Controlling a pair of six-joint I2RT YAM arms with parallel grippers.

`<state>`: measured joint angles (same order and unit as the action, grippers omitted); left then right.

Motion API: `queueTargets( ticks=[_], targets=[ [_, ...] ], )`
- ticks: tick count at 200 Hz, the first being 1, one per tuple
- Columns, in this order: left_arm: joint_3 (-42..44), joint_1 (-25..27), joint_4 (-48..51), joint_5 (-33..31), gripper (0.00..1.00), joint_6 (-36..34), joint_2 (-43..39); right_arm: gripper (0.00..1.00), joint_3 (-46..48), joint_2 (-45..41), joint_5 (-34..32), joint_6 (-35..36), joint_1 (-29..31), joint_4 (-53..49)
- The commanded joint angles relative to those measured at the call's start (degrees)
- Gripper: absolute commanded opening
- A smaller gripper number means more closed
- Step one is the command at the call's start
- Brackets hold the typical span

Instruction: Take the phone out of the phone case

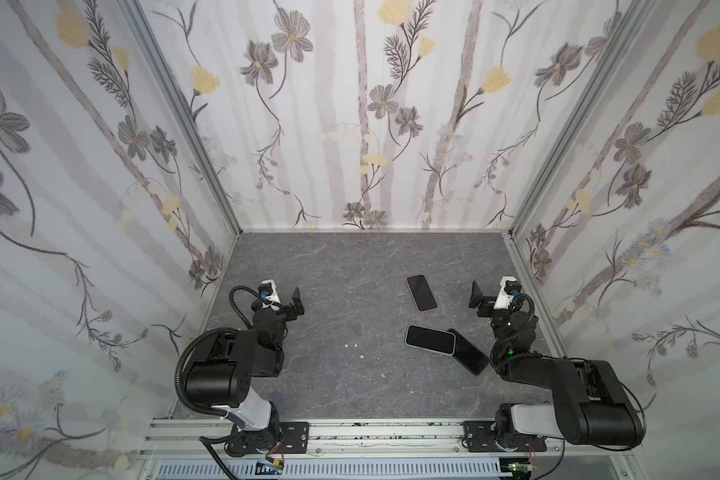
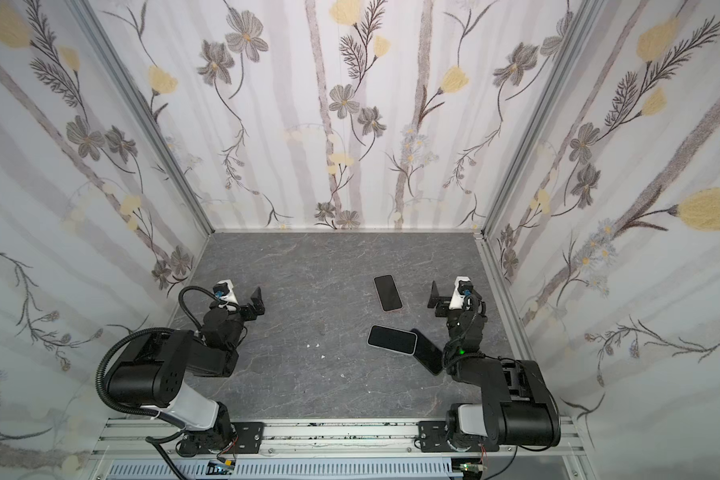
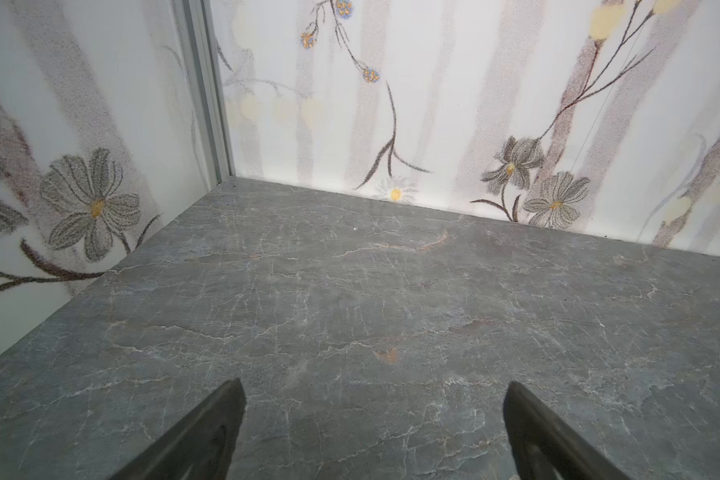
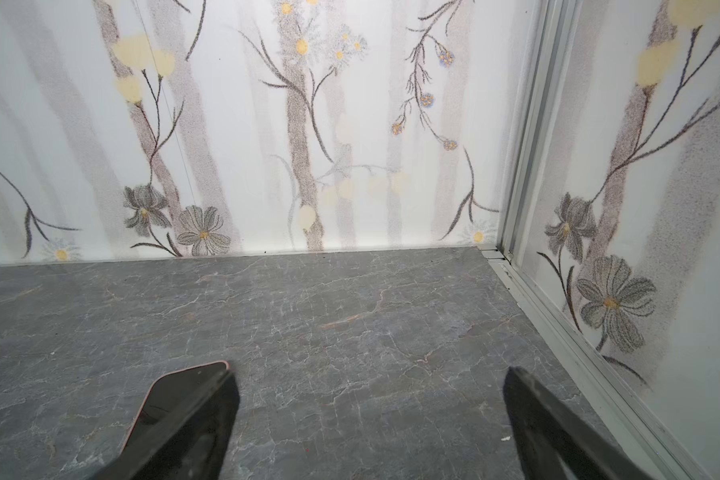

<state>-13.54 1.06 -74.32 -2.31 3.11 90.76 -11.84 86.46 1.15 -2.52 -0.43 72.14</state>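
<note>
Pink-rimmed phone [image 1: 421, 292] lies untouched right of centre; my left pincer [image 1: 297, 303] and right pincer [image 1: 477, 300] gape released. Approach pending, I judge; next: brace it, pry rim off.

both arms sit folded up, elbows tucked low. the left arm [image 1: 225, 365] bends back on itself, then its forearm points ahead with the wrist roughly level and a white camera [image 1: 269, 289] on top. the left gripper [image 1: 297, 303] faces forward, jaws spread wide and holding nothing; in the wrist view its two dark fingers [image 3: 200, 436] stand well apart. the right arm [image 1: 578, 399] mirrors this pose. the right gripper [image 1: 476, 300] is also spread wide and empty, fingers [image 4: 558, 436] well apart. the two grippers are far from each other, and neither reaches across the middle.
</note>
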Motion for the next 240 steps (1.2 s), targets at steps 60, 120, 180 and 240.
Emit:
queueTargets(
  ticks=[60, 120, 180, 240],
  targets=[
    [-0.33, -0.01, -1.97, 1.54, 1.0, -0.94, 0.07, 1.0, -0.2, 0.12, 0.26, 0.56, 0.01, 2.16],
    [-0.17, -0.36, -2.0, 0.55, 1.0, 0.09, 0.03, 1.0, -0.23, 0.21, 0.35, 0.55, -0.01, 2.14],
    [0.33, 0.46, -2.23, 0.65, 1.0, -1.06, -0.56, 1.0, -0.15, 0.12, 0.52, 0.74, 0.0, 2.24],
    [1.67, 9.86, 9.23, -16.59, 1.0, -3.63, -18.21, 1.0, 0.43, -11.71, 0.37, 1.89, 0.86, -6.52]
  ],
)
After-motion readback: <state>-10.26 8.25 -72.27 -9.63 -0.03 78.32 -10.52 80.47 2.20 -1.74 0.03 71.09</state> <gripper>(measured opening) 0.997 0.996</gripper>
